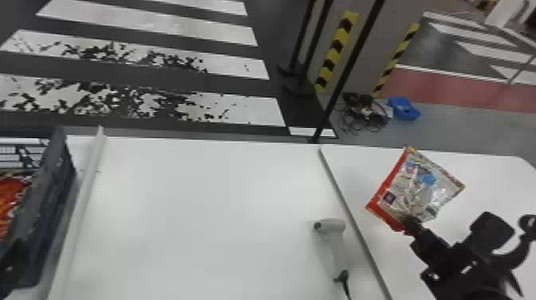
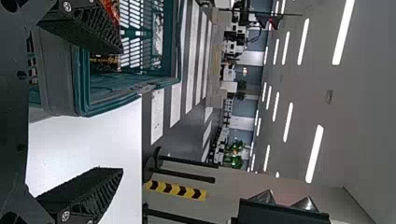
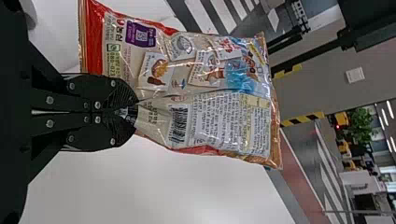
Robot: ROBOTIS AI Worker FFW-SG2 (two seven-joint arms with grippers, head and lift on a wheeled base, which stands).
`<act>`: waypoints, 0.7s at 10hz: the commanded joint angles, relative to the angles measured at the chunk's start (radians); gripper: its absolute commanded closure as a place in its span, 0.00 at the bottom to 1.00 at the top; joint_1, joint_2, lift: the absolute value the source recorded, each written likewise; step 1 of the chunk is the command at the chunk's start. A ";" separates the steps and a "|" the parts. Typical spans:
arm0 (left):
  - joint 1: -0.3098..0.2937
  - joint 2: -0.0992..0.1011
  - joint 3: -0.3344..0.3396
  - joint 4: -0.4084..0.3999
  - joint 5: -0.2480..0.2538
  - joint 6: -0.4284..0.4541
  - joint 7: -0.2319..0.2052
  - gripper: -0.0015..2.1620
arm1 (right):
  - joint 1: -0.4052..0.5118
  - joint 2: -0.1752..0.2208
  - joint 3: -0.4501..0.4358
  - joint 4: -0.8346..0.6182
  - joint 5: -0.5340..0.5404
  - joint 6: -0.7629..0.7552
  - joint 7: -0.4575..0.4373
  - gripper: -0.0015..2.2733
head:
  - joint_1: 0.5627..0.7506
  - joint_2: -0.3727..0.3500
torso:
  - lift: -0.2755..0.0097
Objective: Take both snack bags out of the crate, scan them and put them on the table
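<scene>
In the head view my right gripper (image 1: 410,224) is shut on the lower edge of a red-edged snack bag (image 1: 424,187) over the table's right part. The right wrist view has the right gripper (image 3: 133,111) pinching the bag (image 3: 201,84), its printed back and barcode showing. At the far left of the head view is the crate (image 1: 48,207), in which an orange-red snack bag (image 1: 10,199) lies. In the left wrist view the left gripper (image 2: 119,111) stands open, one finger over the crate (image 2: 126,91). The scanner (image 1: 334,243) lies on the table.
The white table (image 1: 207,199) has a raised strip (image 1: 85,191) beside the crate and a seam (image 1: 351,215) right of the scanner. The scanner's cable (image 1: 346,287) runs off the near edge. Thin black posts (image 1: 351,68) stand behind the table.
</scene>
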 commanded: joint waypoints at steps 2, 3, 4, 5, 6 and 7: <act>-0.003 0.000 0.000 0.003 0.000 0.000 0.000 0.05 | -0.057 -0.023 -0.038 0.155 0.037 -0.091 -0.026 0.99 | 0.70 0.03 | 0.64; -0.005 0.000 0.000 0.003 0.000 0.000 0.000 0.05 | -0.072 -0.043 -0.037 0.218 0.042 -0.143 -0.033 0.99 | 0.70 0.03 | 0.64; -0.005 0.000 0.000 0.003 0.000 0.000 0.000 0.05 | -0.092 -0.062 -0.034 0.281 0.051 -0.189 -0.033 0.99 | 0.70 0.03 | 0.64; -0.005 0.000 0.000 0.005 0.000 0.000 0.000 0.05 | -0.100 -0.081 -0.026 0.325 0.051 -0.211 -0.033 0.77 | 0.70 0.03 | 0.64; -0.005 0.000 0.000 0.005 0.000 0.000 0.000 0.05 | -0.100 -0.085 -0.020 0.336 0.053 -0.232 -0.033 0.12 | 0.70 0.03 | 0.64; -0.006 0.000 0.001 0.005 0.000 0.000 0.000 0.05 | -0.098 -0.085 -0.017 0.336 0.059 -0.235 -0.034 0.00 | 0.70 0.03 | 0.64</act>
